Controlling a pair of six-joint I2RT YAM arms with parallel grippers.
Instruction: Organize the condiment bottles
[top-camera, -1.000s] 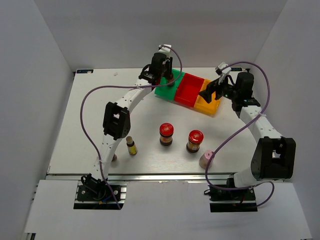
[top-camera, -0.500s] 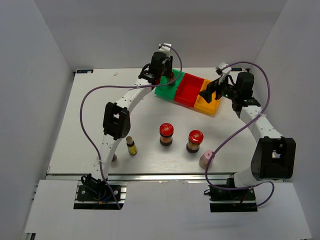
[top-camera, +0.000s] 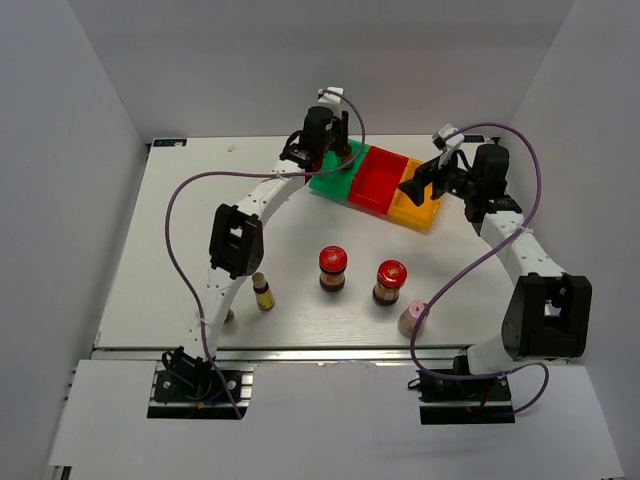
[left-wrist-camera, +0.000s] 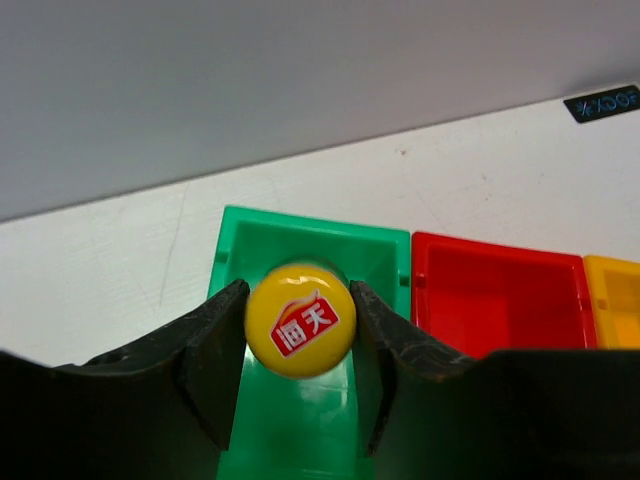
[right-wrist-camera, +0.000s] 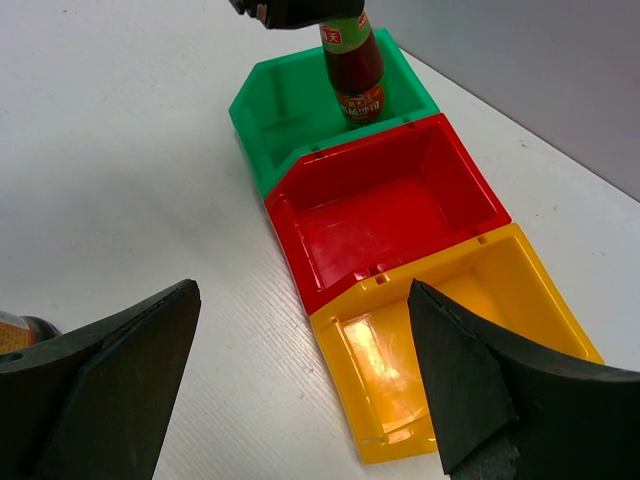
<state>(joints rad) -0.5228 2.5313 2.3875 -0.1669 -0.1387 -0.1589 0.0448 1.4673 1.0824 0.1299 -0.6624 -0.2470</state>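
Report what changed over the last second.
Almost nothing. The left arm's elbow edged slightly right. The left gripper is opening around the cap of the yellow-capped bottle, which stands in the green bin. The right gripper stays wide open near the yellow bin. The red-lidded jars and the pink-capped bottle have not moved.

Counter (top-camera: 180, 230): white, matte, faintly scuffed.
Behind the counter: plain grey back wall (top-camera: 300, 60).
Flanking the counter: grey side walls (top-camera: 60, 200).
Light: even, with soft shadows.
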